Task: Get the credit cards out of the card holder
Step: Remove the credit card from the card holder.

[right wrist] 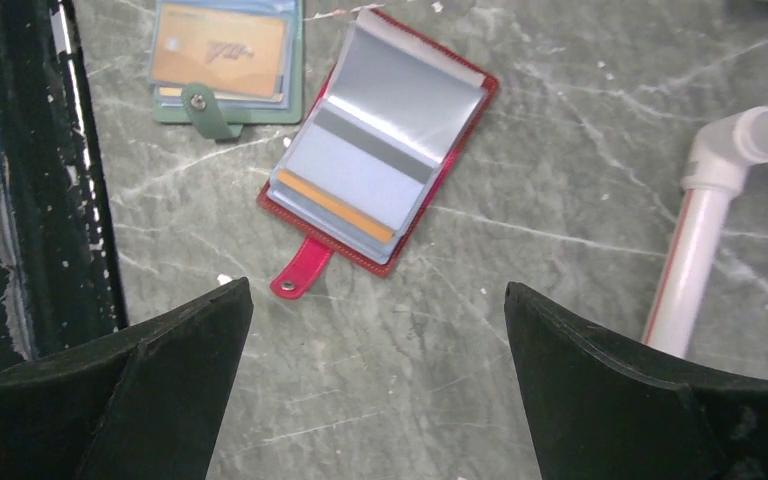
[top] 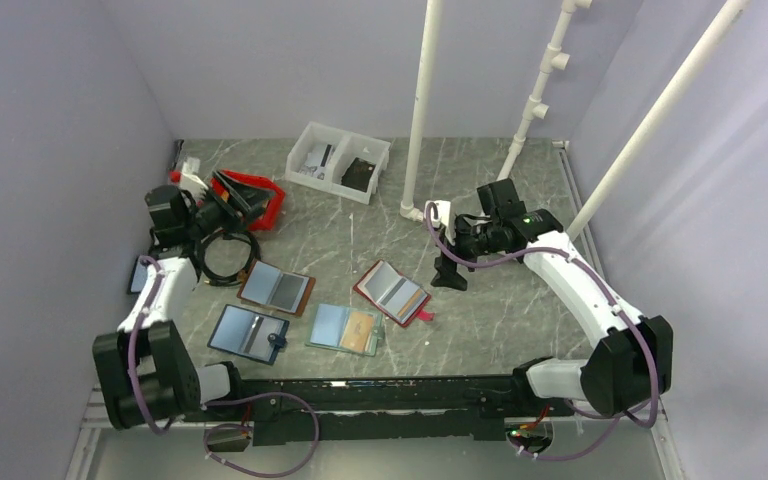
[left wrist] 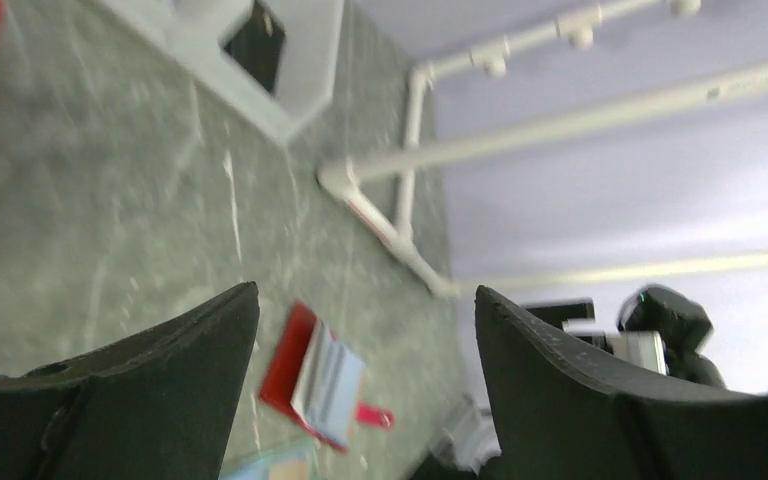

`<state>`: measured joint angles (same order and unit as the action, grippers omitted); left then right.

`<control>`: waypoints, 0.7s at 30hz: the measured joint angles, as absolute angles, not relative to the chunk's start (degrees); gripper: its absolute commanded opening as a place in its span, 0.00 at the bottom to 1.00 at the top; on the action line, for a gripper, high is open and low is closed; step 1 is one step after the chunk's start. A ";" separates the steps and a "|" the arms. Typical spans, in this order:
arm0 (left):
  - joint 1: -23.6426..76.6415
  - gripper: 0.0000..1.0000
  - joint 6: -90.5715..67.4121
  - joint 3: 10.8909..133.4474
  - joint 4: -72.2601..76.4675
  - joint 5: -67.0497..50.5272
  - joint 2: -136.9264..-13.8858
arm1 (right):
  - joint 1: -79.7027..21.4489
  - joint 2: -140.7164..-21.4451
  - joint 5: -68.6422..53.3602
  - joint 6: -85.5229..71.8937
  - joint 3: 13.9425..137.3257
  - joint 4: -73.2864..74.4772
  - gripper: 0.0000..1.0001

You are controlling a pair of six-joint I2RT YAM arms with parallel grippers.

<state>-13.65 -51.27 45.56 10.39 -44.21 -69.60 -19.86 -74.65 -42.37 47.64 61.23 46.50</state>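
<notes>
The red card holder [right wrist: 397, 95] lies spread open on the worktop [right wrist: 560, 200]. Its credit cards [right wrist: 335, 205] sit in the sleeves with only an orange edge peeking out, so I'd say none has been taken out yet. The right end effector [right wrist: 377, 290] hovers close beside it, jaws wide and empty, probably lining up to pinch a card. The left end effector [top: 222, 208] sits well away at the far left, also spread wide with nothing between, likely keeping clear.

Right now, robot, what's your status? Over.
Left pincer open, empty. Right pincer open, aimed at red holder, cards inside. Nothing between; teal holder lies beside.
</notes>
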 measured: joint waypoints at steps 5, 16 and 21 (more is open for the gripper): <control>-13.34 0.85 -58.39 37.15 19.68 -55.44 -77.01 | -19.86 -73.52 -41.98 46.02 62.04 44.34 1.00; 3.05 0.87 -36.93 46.30 -0.01 -53.25 -68.40 | -19.77 -73.93 -41.34 41.67 61.73 39.64 1.00; 9.26 0.89 -27.55 46.17 -6.61 -46.61 -59.94 | -19.57 -74.15 -40.80 39.79 60.55 37.60 1.00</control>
